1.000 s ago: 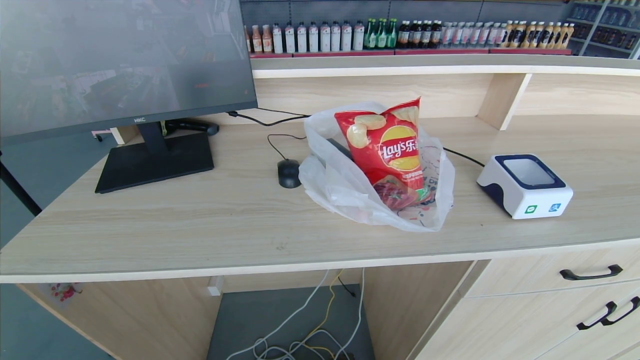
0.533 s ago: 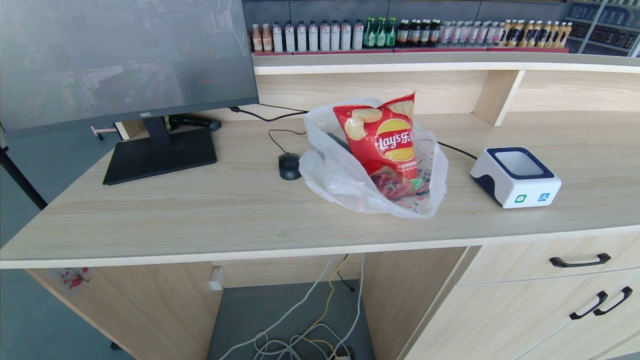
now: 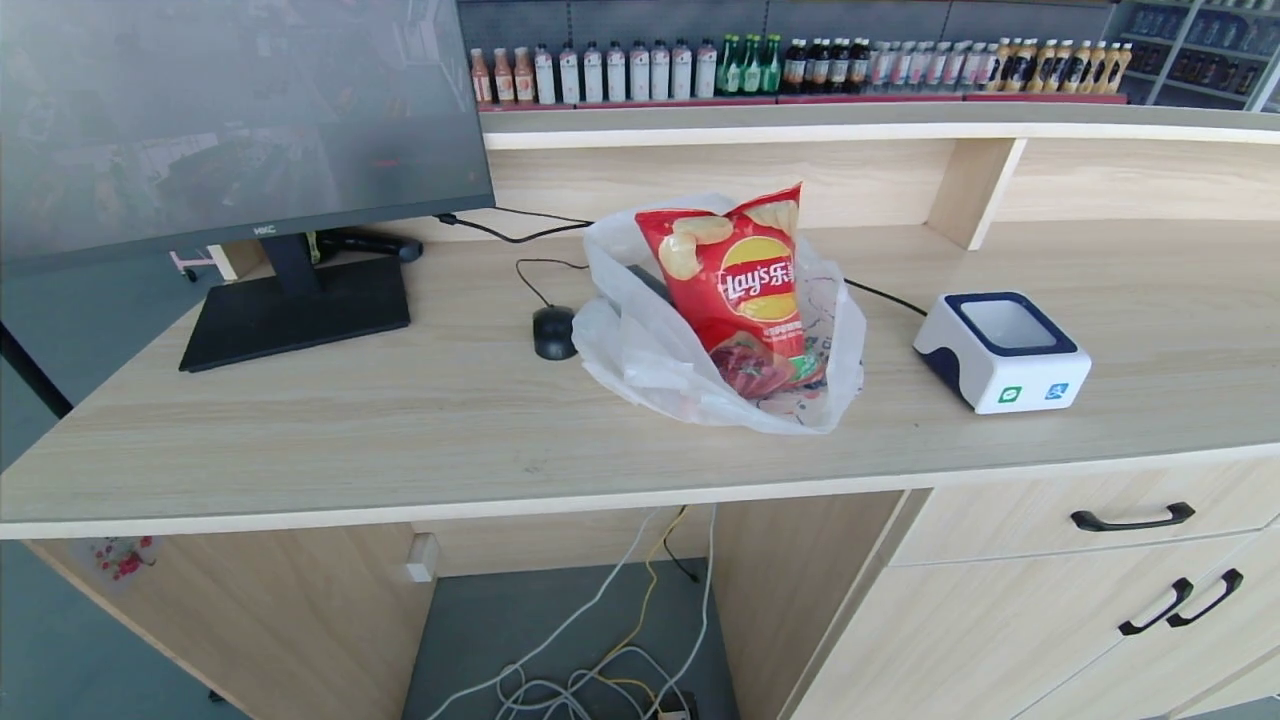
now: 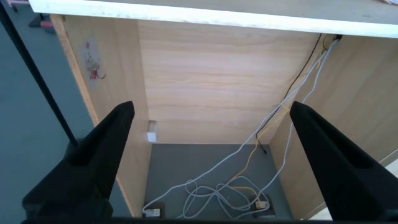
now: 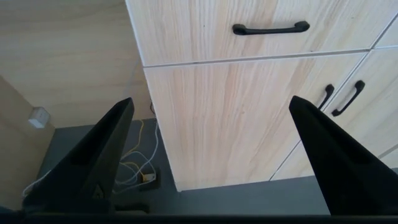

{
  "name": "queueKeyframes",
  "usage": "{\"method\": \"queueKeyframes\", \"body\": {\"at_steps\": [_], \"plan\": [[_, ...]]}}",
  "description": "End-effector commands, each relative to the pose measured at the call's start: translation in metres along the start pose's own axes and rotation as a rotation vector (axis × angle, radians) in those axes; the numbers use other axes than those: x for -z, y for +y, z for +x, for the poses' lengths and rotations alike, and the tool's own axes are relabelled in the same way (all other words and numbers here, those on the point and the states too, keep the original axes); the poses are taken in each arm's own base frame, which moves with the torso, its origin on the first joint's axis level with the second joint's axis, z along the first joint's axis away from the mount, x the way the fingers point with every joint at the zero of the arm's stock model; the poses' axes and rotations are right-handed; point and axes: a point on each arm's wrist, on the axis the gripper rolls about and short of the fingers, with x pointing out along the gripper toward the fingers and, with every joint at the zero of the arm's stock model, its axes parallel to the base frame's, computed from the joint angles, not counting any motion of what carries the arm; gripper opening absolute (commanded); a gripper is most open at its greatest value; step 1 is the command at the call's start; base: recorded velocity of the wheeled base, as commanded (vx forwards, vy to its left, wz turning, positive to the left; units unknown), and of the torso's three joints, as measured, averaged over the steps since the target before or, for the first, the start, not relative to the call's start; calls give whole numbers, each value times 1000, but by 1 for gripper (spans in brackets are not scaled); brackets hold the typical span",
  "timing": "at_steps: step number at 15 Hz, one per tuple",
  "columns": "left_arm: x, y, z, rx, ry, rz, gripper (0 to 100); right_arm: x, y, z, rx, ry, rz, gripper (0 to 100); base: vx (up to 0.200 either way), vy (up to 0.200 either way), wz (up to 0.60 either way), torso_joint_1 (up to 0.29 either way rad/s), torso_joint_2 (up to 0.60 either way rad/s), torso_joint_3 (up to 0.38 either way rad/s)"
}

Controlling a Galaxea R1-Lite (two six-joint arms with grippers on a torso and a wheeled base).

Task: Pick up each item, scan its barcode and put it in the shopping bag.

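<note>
Red chips packet stands tall in floppy shopping bag; may tip out toward scanner near bag. My left pincer and right pincer both spread, empty.

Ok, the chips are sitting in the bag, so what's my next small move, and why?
Probably pan the head for another item before raising an arm: the chips bag already stands inside the shopping bag, the counter otherwise holds monitor, mouse and scanner, and the left gripper and right gripper hang open below it.
</note>
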Motion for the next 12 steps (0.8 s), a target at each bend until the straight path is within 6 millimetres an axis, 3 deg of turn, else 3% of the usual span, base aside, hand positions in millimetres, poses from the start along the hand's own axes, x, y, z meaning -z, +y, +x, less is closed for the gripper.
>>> {"method": "queueKeyframes", "body": {"at_steps": [1, 12], "plan": [[0, 0, 0, 0, 0, -1, 100, 0, 0, 0, -1, 2, 0, 100, 0, -200, 0, 7, 7, 2], [0, 0, 0, 0, 0, -8, 100, 0, 0, 0, -1, 2, 0, 100, 0, -200, 0, 1, 1, 4]]}}
